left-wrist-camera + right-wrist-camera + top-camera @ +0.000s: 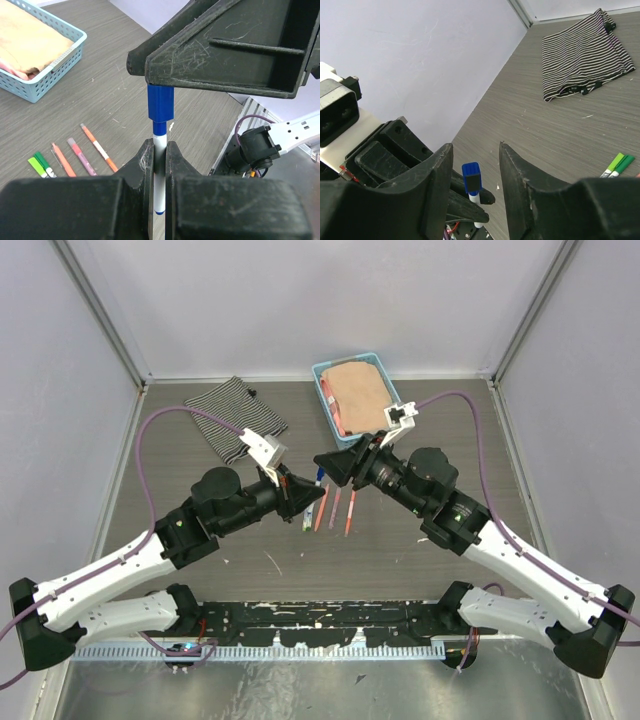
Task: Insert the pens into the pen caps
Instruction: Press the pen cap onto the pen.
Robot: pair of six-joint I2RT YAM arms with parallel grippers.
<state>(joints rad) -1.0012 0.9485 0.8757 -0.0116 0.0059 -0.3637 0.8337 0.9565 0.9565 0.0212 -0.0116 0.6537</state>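
Observation:
My left gripper (159, 150) is shut on a white pen (159, 170) with a blue end and holds it above the table. A dark blue cap (160, 102) sits on the pen's far end. My right gripper (476, 155) is open, with a finger on either side of the blue cap (471, 177) and a gap on both sides. In the top view the two grippers (305, 490) (325, 465) meet tip to tip over the middle of the table. Several other pens lie below them: green (308, 517), orange (321, 508), pink (335, 507) and orange-red (351, 512).
A light blue basket (325, 400) holding a tan cloth (360, 390) stands at the back. A striped cloth (235, 418) lies at the back left. The lying pens (82, 156) are in a row below my grippers.

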